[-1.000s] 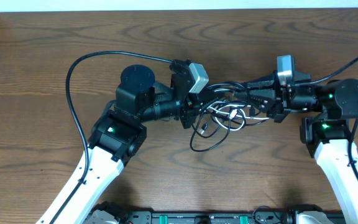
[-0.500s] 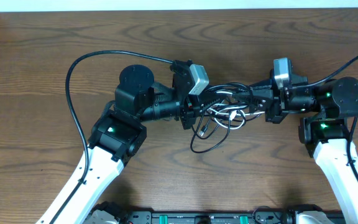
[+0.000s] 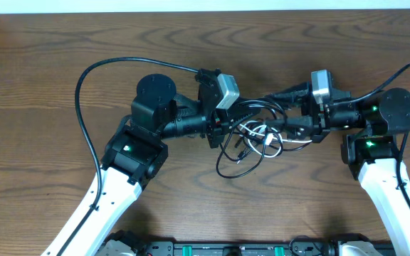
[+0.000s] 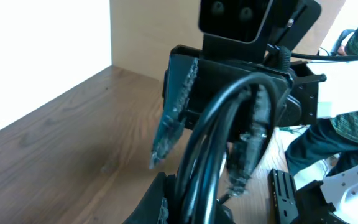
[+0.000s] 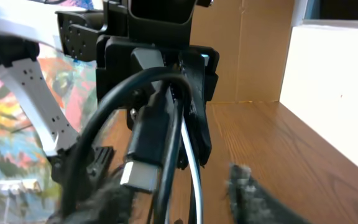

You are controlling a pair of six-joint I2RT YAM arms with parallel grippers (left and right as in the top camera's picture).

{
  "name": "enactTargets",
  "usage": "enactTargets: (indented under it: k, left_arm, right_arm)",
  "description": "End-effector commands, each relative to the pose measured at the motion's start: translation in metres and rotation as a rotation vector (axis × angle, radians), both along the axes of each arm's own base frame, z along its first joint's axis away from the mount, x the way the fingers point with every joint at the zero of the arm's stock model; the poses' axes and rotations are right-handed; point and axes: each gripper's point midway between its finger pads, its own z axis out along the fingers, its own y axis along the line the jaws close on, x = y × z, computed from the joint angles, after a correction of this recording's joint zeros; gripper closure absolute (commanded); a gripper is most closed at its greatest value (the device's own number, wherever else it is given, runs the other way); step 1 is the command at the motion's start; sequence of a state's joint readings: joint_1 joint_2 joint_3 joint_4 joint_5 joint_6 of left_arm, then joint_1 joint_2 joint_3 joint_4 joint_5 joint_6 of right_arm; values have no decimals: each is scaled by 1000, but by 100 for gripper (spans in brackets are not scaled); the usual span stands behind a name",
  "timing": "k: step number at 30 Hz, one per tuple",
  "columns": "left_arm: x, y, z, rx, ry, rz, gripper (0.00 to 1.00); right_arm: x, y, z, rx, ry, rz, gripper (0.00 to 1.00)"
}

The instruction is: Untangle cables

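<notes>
Cables: black-and-white tangle between the two sets of fingertips, over the table. Left gripper is clenched on black strands. Right gripper is released, fingers parted, with strands and a plug between them.

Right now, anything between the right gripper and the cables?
Nothing visible. The cables pass between the right gripper's open fingers; the left gripper grips the same bundle from the opposite side.

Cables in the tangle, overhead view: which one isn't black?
The thin white cord running through the middle of the tangle. The other thin black cords around it are all dark; it is the only light one.
</notes>
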State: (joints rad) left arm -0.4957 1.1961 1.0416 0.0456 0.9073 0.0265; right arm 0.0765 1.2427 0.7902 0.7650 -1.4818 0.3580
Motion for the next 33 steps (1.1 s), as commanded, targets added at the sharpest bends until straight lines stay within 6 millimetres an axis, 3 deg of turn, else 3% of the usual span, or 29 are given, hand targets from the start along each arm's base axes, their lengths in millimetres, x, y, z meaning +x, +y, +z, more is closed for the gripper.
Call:
enactTargets:
  k: [1,2,9,17,29,33]
  left_arm:
    - [-5,-1,7,-15,-10,-28,92]
    - [-5,-1,7,-15,-10,-28,92]
    - [-5,-1,4,-6,3,-24,92]
    - [5,5,-18,63,81,56,92]
    - [4,5,-20,68,89,56,92]
    - [7,12,-41,134,168,112,92]
  right_arm:
    - [-2,2,3,-1,-29,13,93]
    - [-2,2,3,-1,-31,13,99]
    - [-3,2,5,1,-54,13,99]
    - [-8,1,32,46,-177,-20,99]
    - [-7,0,32,47,-168,-25,99]
    - [9,-10,39,87,-103,-117,99]
